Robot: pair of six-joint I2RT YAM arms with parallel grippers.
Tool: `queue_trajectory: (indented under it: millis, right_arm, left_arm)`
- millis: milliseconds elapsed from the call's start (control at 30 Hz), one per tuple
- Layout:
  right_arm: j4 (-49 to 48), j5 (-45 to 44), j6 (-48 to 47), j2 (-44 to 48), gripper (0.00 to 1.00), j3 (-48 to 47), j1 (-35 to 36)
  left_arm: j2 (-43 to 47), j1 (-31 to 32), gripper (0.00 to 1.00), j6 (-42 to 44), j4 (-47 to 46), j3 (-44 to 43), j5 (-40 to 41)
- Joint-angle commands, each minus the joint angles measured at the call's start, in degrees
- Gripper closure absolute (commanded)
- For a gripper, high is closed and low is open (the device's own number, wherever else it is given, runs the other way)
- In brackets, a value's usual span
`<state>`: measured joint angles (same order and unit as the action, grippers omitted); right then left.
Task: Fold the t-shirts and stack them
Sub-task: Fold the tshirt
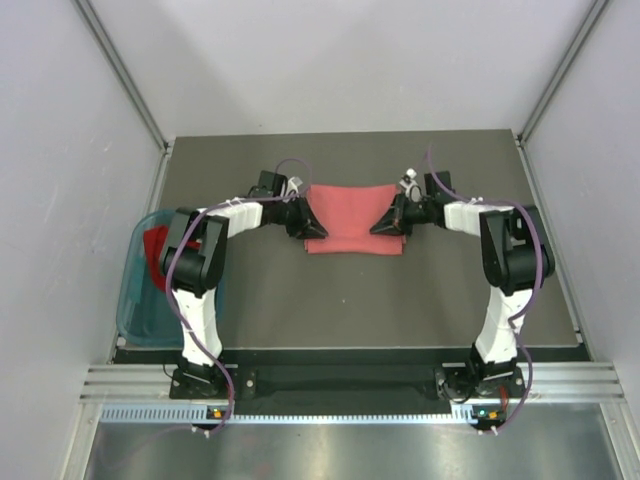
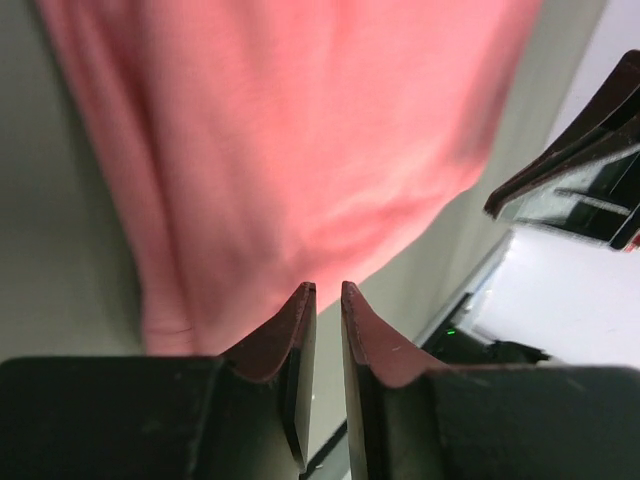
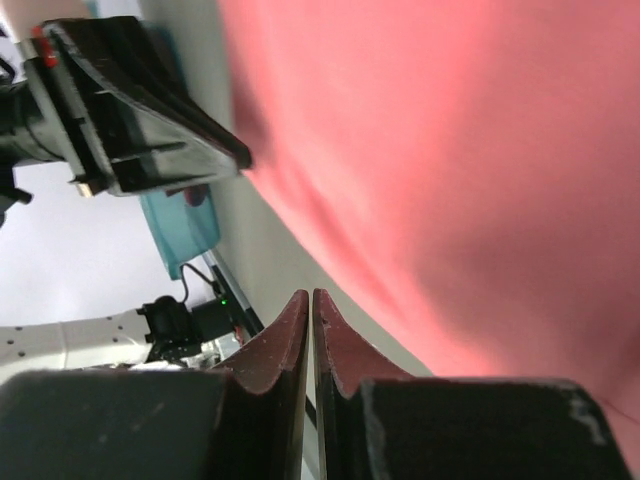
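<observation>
Left pincer [image 2: 326, 290] narrowly parted, right pincer [image 3: 311, 296] pinched closed, both flank the salmon-pink t-shirt [image 1: 350, 218]; an even fold likely needs matched edge grips.

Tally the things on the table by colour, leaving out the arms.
Salmon-pink: 1, the salmon-pink t-shirt lying flat between the arms
Deep red: 1, the deep red t-shirt bundled in the basket
Teal: 1, the teal basket at the left edge
Total: 3
</observation>
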<state>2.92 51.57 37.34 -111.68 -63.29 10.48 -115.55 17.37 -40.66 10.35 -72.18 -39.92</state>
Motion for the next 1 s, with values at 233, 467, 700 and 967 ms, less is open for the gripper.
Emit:
queue_trajectory:
  millis: [233, 467, 700, 967]
  right_arm:
    - [-12.64, 1.95, 7.64, -9.16, 0.96, -4.40, 7.98]
    - [-12.59, 2.92, 4.14, -9.79, 0.97, 3.15, 4.38]
    - [-10.39, 3.10, 3.08, -2.85, 0.97, 2.47, -1.16]
    - [-15.91, 0.73, 10.55, -9.50, 0.97, -4.91, -1.51]
  left_arm:
    - [-3.36, 0.13, 0.80, -6.36, -8.95, 3.53, -2.45]
    - [-2.23, -0.49, 0.81, -0.65, -3.16, 6.62, 2.03]
    - [-0.12, -0.49, 0.79, 1.65, -1.38, -0.05, 1.43]
    - [-10.29, -1.80, 0.79, -8.00, -9.90, -12.36, -3.67]
